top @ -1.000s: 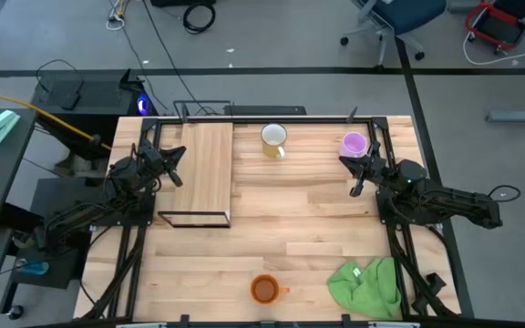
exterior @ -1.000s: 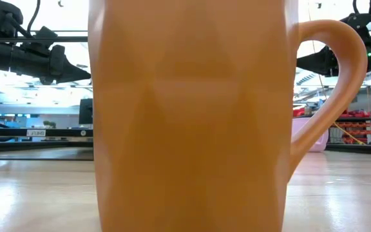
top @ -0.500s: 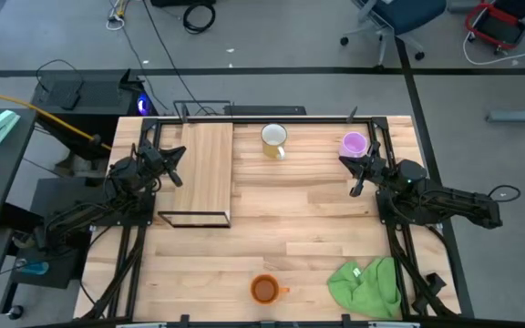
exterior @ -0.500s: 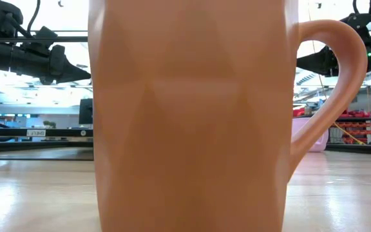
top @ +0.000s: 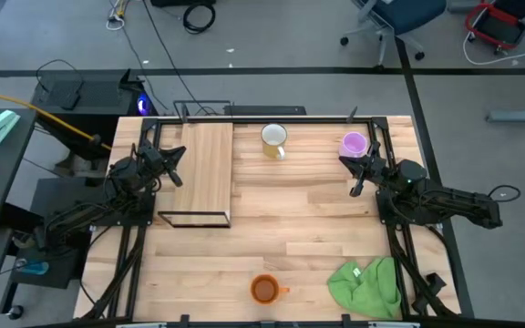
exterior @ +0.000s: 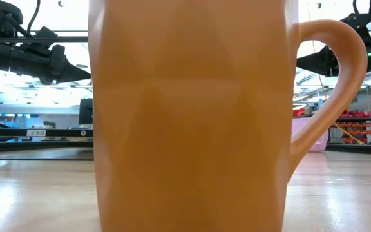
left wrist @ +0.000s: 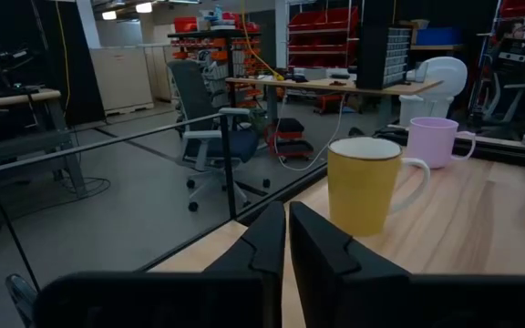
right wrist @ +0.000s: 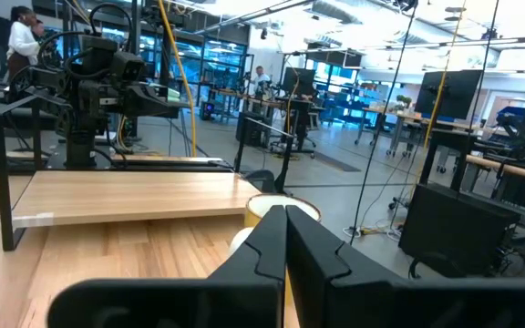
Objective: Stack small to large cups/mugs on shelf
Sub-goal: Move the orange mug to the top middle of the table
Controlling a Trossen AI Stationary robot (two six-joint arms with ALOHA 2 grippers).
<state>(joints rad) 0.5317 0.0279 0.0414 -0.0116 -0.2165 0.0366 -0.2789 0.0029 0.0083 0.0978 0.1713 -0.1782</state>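
Observation:
The shelf (top: 203,173), a light-wood plank on a black wire frame, stands on the table's left half. The pale yellow mug (top: 273,138) and the light purple mug (top: 354,143) stand upright near the far edge. The orange mug (top: 264,289) stands at the near edge and fills the low view (exterior: 192,116). My left gripper (top: 177,166) hovers shut at the shelf's left side, pointing right (left wrist: 286,239). My right gripper (top: 350,175) hovers shut just near of the purple mug, pointing left (right wrist: 286,232). Neither touches anything.
A crumpled green cloth (top: 367,284) lies at the table's near right corner. Bare tabletop (top: 299,210) stretches between the shelf and my right arm. Black frame posts stand at the table's corners. People show far off in the room behind.

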